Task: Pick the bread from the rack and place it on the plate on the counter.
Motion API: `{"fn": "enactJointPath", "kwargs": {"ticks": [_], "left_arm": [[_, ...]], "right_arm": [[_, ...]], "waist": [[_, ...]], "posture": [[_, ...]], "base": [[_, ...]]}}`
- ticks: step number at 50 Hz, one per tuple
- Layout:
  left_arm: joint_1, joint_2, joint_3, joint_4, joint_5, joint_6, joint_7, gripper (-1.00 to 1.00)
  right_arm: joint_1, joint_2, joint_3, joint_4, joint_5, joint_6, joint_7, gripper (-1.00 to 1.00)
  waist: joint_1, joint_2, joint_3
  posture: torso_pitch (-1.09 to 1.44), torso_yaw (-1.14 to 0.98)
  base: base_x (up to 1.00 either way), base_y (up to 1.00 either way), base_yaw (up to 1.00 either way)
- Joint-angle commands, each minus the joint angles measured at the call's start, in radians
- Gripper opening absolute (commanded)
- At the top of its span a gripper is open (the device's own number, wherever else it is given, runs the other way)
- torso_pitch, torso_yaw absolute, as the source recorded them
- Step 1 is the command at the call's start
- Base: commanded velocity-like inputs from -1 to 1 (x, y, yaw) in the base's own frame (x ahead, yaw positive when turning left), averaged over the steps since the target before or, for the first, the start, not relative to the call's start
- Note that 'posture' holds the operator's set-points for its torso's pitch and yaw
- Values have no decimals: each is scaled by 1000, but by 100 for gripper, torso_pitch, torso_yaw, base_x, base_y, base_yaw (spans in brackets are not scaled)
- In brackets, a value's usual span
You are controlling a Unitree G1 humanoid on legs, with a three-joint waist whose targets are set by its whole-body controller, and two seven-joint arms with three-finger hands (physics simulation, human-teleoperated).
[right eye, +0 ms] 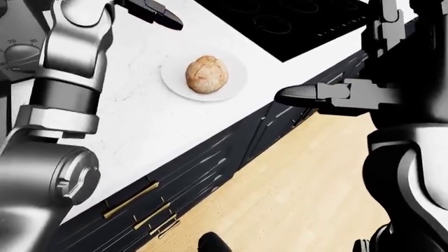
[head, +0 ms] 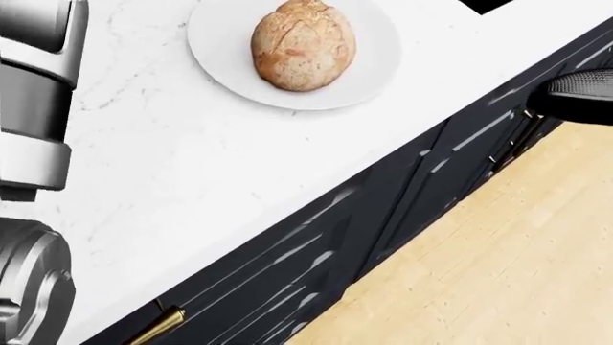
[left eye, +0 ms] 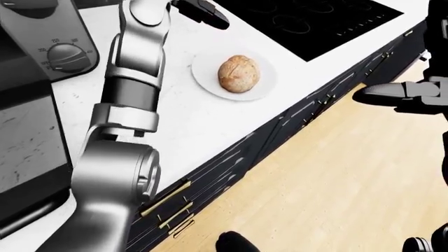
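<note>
White marble counter [head: 192,187] carries the plate [head: 379,61], on which the bread [head: 302,45] is already set, so the task is judged done. Nothing is gripped: the left hand [left eye: 203,11] is held empty above the plate, and the right hand [right eye: 329,97] over the floor [left eye: 336,184], fingers outstretched.

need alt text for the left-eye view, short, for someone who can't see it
A round loaf of bread sits on a white plate on a white marble counter. The robot's left hand is above the plate, clear of the loaf. A black cooktop lies to the upper right, with dark cabinets and wood floor below.
</note>
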State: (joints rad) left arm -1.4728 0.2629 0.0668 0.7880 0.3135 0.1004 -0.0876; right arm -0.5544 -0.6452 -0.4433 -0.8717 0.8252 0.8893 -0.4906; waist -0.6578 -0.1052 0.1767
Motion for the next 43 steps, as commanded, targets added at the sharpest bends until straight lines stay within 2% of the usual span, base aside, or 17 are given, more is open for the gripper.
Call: {"fn": "enactJointPath", "kwargs": {"ticks": [1,9,15,20,31,43], "left_arm": [[-34,6,-2,-96,1,21,-7,100],[11,10,-3,-284,18,137,-44,100],[48,4,-6,-428,31,225,-86,100],[82,18,-4,-515,57,278,-111,100],[177,56,16,-771,104,448,-183,100],[218,77,22,-903,144,539,-217,100]], "right_arm": [[-23,-11,-17,-10,-23,-19,2,100],[-42,24,13,-2,-77,-15,27,100],[-48,36,6,-6,-90,-1,44,100],[-58,39,4,-5,-89,8,47,100],[-104,57,43,28,-130,9,60,100],[-91,74,40,21,-154,8,80,100]], "waist": [[-2,4,-38],[-4,9,-35],[-6,14,-34],[-9,17,-32],[-19,27,-29],[-21,31,-27]], "posture": [[28,-67],[28,-67],[28,-67],[28,-67],[28,-67],[28,-67]], "base": [[0,0,0],[0,0,0],[0,0,0],[0,0,0],[0,0,0],[0,0,0]]}}
